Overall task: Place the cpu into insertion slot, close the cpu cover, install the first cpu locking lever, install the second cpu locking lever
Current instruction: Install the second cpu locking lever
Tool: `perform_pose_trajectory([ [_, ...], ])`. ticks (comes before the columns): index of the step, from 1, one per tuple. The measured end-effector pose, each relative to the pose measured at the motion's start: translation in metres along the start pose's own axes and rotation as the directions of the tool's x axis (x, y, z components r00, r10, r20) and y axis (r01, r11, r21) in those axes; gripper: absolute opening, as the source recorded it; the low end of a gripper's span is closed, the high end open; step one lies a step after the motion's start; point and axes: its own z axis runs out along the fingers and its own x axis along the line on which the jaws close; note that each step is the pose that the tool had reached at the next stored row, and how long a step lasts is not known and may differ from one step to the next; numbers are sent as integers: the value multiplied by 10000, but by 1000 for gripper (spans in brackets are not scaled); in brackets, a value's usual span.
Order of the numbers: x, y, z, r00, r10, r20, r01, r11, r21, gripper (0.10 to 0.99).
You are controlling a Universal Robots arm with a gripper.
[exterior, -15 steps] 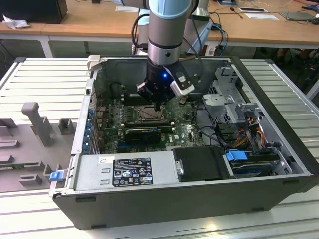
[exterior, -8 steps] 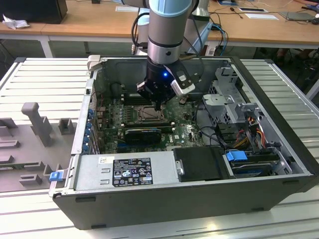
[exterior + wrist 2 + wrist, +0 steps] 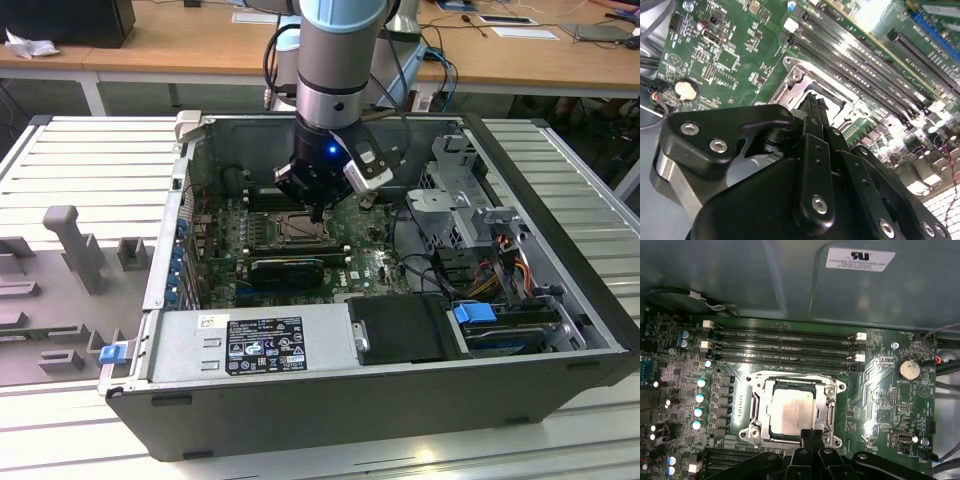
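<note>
Pincer (image 3: 811, 436) fingers are pressed together, holding nothing, at the edge of the socket (image 3: 792, 410). Chip (image 3: 792, 412) lies inside, cover (image 3: 831, 396) down. Pushing crooked could scratch the chip, I think.

One cpu (image 3: 791, 412), memory slots (image 3: 785, 346) on both sides

White sticker (image 3: 860, 260) on the grey case wall (image 3: 740, 280), its print too small to read.
</note>
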Motion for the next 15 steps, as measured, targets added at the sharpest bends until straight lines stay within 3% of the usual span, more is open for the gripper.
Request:
perform_pose_trajectory([
  [6,19,-226,-16,10000,-1,4,1,10000,-42,106],
  [7,28,-237,-17,10000,1,8,0,10000,-98,106],
  [9,85,-245,-17,10000,-3,28,4,9993,-376,106],
  [10,121,-244,-17,10000,-2,35,4,9989,-463,106],
  [13,234,-249,-12,10000,-4,40,6,9987,-516,106],
  [15,351,-251,17,10000,-3,40,5,9986,-523,106],
])
